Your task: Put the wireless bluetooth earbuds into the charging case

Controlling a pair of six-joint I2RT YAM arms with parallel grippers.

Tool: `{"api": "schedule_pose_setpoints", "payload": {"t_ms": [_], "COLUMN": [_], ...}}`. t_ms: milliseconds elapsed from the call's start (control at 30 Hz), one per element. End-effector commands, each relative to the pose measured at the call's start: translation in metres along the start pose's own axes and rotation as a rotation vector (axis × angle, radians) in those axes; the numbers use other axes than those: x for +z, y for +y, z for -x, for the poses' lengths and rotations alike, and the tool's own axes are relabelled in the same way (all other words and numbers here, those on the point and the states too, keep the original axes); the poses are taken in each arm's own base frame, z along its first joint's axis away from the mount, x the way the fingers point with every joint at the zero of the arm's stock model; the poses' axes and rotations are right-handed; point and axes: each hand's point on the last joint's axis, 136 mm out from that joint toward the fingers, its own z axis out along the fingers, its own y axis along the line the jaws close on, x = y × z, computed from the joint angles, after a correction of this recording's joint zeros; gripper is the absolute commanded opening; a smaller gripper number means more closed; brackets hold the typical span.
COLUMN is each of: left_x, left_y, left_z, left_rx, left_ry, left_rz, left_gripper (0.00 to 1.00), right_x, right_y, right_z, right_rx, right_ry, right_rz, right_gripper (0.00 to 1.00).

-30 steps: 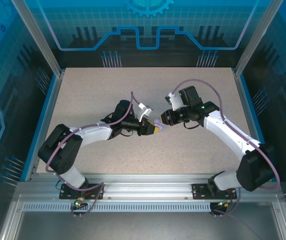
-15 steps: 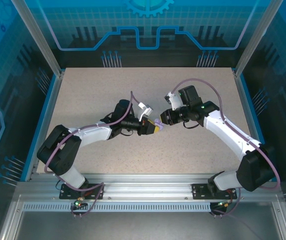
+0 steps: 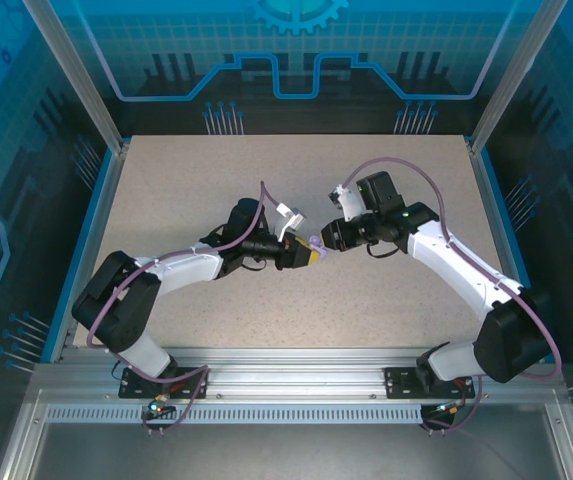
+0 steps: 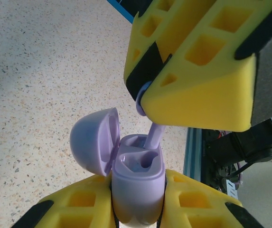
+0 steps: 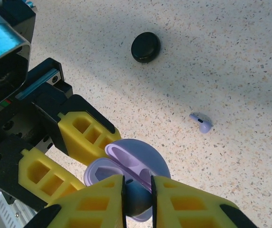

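The left gripper (image 4: 138, 211) is clamped on the lower body of the lavender charging case (image 4: 138, 178), which is held up near the middle of the table (image 5: 230, 57) with its lid (image 4: 90, 142) swung open to the left. To the right, the right gripper (image 5: 136, 194) is closed on the head of a lavender earbud (image 4: 152, 137), whose stem is entered into one socket of the case. The earbud is judged light, rigid and glossy, so it may slip or twist. It is best taken by its bulbous head, with the stem left free. The stem's entry is shown in the left wrist view, while in the right wrist view it is hidden behind the fingers. There, a second earbud (image 5: 201, 122) is seen lying loose, with a closed black case (image 5: 145, 47) farther off.
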Motion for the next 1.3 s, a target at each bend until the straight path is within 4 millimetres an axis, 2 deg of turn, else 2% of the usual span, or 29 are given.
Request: {"api": "schedule_pose_setpoints", "payload": {"t_ms": [0, 633, 1267], "left_x": [-0.003, -0.002, -0.004], "left_y": [-0.014, -0.006, -0.012], "left_z": [0.021, 0.016, 0.023], "left_rx": [0.059, 0.051, 0.07], "left_ry": [-0.038, -0.02, -0.042], "left_rz": [-0.021, 0.012, -0.004], "left_gripper": [0.07, 0.07, 0.06], "right_x": [-0.009, -0.018, -0.017], "right_y": [0.019, 0.021, 0.028], "right_z": [0.011, 0.016, 0.015], "right_rx": [-0.037, -0.051, -0.038], "right_ry": [-0.025, -0.044, -0.04], "right_rz": [0.044, 0.013, 0.063], "right_gripper": [0.2, 0.19, 0.2]}}
